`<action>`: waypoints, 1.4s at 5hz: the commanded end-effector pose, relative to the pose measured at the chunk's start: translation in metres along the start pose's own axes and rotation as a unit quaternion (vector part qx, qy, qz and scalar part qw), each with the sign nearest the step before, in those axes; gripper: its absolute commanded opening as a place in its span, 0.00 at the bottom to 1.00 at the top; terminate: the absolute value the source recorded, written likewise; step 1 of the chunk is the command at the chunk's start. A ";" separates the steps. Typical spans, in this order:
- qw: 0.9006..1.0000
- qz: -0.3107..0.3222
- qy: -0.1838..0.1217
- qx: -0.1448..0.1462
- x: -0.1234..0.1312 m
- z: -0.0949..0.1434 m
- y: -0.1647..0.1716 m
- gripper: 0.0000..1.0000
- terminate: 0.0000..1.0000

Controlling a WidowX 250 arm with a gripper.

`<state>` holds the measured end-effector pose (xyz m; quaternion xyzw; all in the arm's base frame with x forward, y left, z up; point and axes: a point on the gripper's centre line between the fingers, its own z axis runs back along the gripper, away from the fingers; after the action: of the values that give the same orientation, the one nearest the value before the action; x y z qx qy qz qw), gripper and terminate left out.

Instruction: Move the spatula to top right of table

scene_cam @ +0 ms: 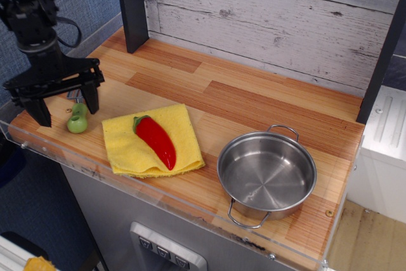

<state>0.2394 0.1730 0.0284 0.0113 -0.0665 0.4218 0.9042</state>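
**At far left edge: gripper over the spatula, not yet gripping**

Near the table's (254, 103) left end, the gripper (65, 101) hangs w/ fingers spread wide, straddling the spatula (77, 117); nothing held. Green handle shows betw. the fingers, blade mostly hidden behind them. Best bet: drop straight, pinch the handle, lift well clear before heading to the back right corner. Yellow cloth (152, 141) w/ red pepper (156, 141) sits just beside; steel pot (266, 174) front right, off the likely route

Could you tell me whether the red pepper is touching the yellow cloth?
Touching: the only view shows the red pepper lying directly on the yellow cloth, cloth visible all around it.
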 end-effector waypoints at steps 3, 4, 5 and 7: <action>0.999 0.029 -0.039 -0.011 0.013 -0.003 -0.006 0.00 0.00; 0.999 0.029 -0.040 -0.010 0.012 -0.003 -0.004 0.00 0.00; 0.999 0.037 -0.032 -0.010 0.014 -0.004 -0.001 0.00 0.00; 0.994 0.095 -0.029 -0.043 0.033 0.049 -0.010 0.00 0.00</action>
<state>0.2594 0.1804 0.0674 -0.0305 -0.0841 0.5068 0.8574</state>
